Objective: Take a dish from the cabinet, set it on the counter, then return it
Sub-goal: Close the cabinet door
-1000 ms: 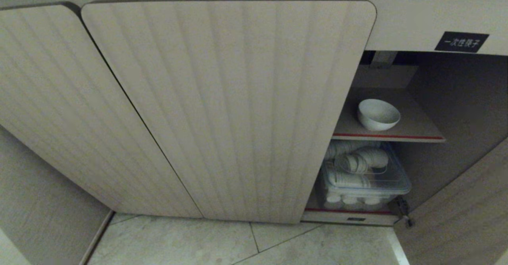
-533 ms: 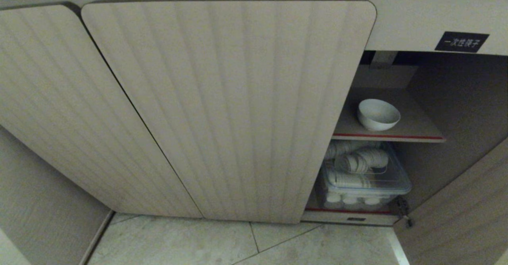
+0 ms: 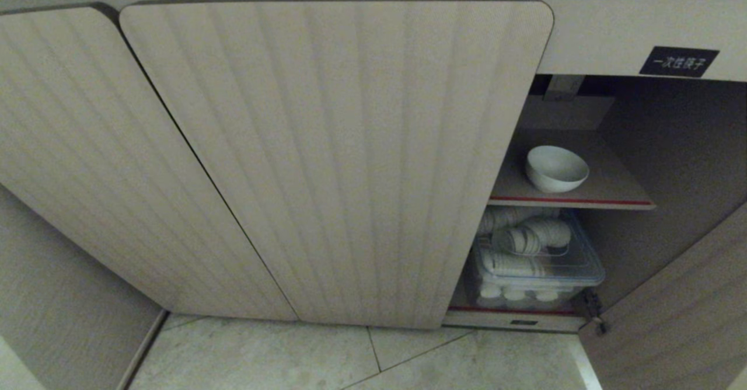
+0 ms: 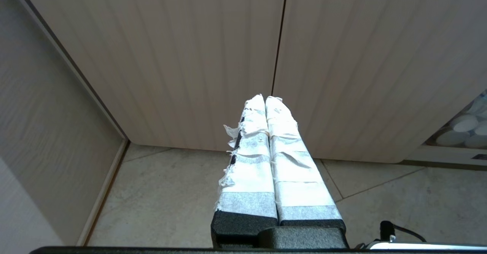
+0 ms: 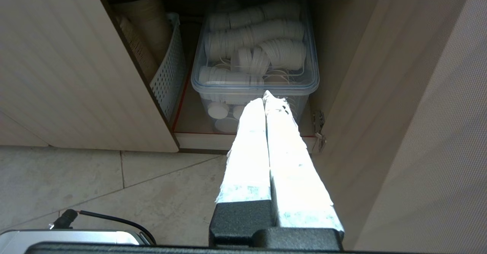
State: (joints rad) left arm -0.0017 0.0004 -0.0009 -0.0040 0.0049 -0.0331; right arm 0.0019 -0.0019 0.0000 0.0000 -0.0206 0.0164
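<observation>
Floor: pale stone tiles (image 3: 292,355) with thin dark joints are running under the cabinet front.
Cabinet: the beige cabinet (image 3: 327,162) is showing 2 closed ribbed, round-cornered doors on the left; the compartment on the right is standing open, its door (image 3: 683,314) swung out toward the camera.
Label: a small black label (image 3: 679,62) with white characters is sitting above the open compartment.
Dish: the white bowl (image 3: 555,169) is sitting upright on the red-edged inner shelf (image 3: 613,194), untouched.
Lower compartment: a clear plastic box (image 5: 254,83) is holding sleeves of small white cups (image 5: 258,33) lying on their sides; a white perforated basket (image 5: 169,75) is standing just beside it.
Left hand: the left hand (image 4: 265,99) is hanging above the floor, pointing at the seam between the 2 closed doors, its taped fingers pressed together, holding nothing.
Right hand: the right hand (image 5: 265,96) is pointing at the clear box, clenched and empty, apart from the box.
Hidden: the bench top is lying outside every view; the basket's contents are partly screened by the closed door; neither arm is appearing in the head view.
</observation>
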